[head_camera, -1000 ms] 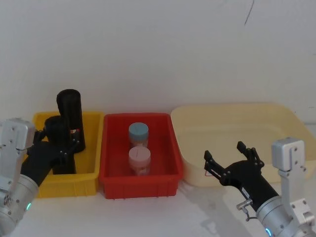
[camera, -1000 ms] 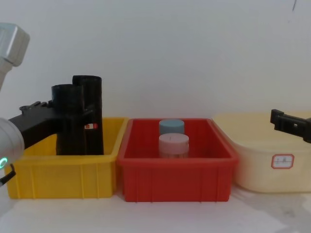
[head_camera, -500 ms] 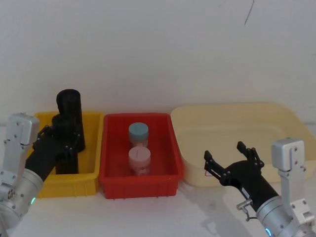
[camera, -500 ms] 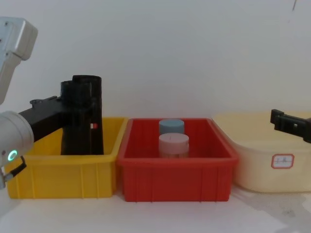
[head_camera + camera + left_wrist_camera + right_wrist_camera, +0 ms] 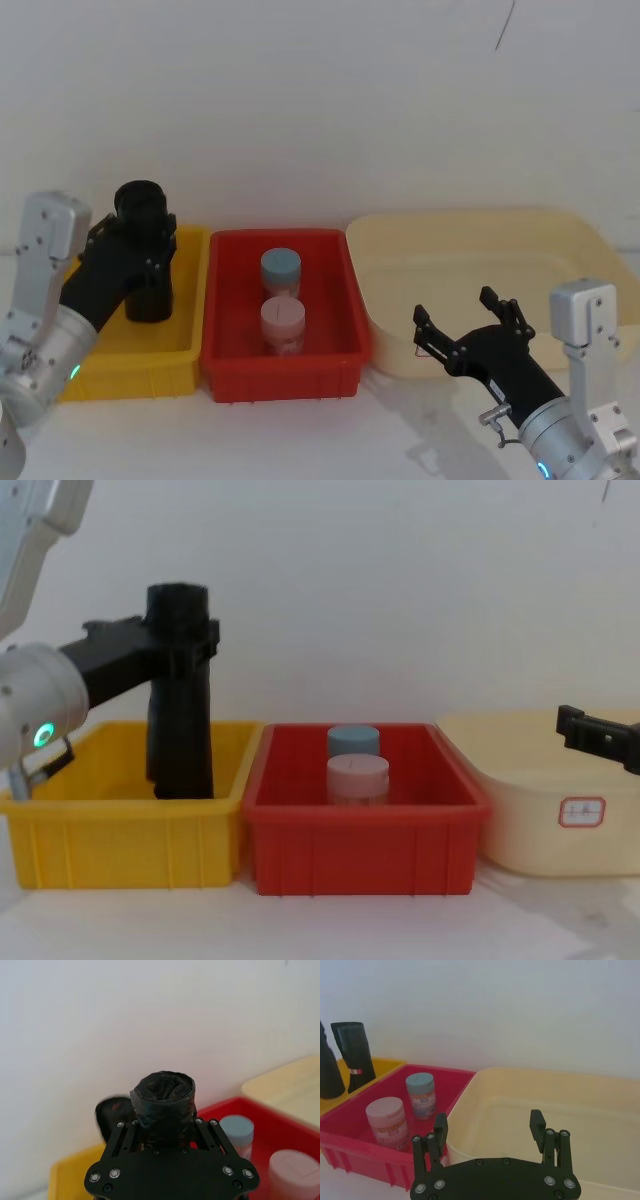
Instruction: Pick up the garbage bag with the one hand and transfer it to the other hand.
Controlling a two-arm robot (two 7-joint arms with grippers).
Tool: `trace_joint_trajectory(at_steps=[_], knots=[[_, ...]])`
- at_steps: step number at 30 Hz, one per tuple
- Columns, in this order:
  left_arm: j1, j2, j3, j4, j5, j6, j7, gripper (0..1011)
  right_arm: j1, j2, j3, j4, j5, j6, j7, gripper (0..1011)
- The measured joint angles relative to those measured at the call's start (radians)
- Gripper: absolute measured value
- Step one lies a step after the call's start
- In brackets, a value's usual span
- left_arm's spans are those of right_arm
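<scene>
The garbage bag (image 5: 140, 203) is a plain black crinkled roll, held upright above the yellow bin (image 5: 190, 300) with my left gripper (image 5: 138, 240) shut around its upper part. In the chest view the garbage bag (image 5: 178, 605) rises above the left gripper (image 5: 185, 640), and its lower end hangs down into the yellow bin (image 5: 120, 830). From the left wrist, the garbage bag (image 5: 162, 1092) stands between the left gripper's (image 5: 165, 1124) fingers. My right gripper (image 5: 455, 310) hovers open and empty in front of the cream tub (image 5: 470, 250), far from the bag.
A taller black roll with a red-and-white label (image 5: 354, 1052) stands in the yellow bin behind the held bag. The red bin (image 5: 285, 375) in the middle holds a blue-lidded jar (image 5: 280, 268) and a pink-lidded jar (image 5: 283, 318). A white wall is close behind.
My left gripper has risen with the garbage bag, lifting it up from beside the labelled roll and slightly right. The right gripper has not moved.
</scene>
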Motion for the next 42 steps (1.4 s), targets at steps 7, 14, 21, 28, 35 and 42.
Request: trace_joint_trajectory(at_steps=[7,14,21,28,35,42], knots=[[-0.058,-0.007,0.024,-0.01,0.008,-0.003,-0.057,411,0.0,0.0,0.0,0.0,0.0,0.0,0.0,1001],[-0.12,-0.026,0.052,0.011,0.005,-0.016,-0.121,411,0.0,0.0,0.0,0.0,0.0,0.0,0.0,1001],[-0.179,-0.055,0.086,0.058,-0.017,-0.036,-0.192,411,0.0,0.0,0.0,0.0,0.0,0.0,0.0,1001],[-0.227,-0.09,0.12,0.115,-0.053,-0.051,-0.265,411,0.0,0.0,0.0,0.0,0.0,0.0,0.0,1001],[-0.248,-0.124,0.151,0.163,-0.101,-0.053,-0.331,411,0.0,0.0,0.0,0.0,0.0,0.0,0.0,1001],[-0.255,-0.144,0.169,0.19,-0.131,-0.058,-0.367,411,0.0,0.0,0.0,0.0,0.0,0.0,0.0,1001]])
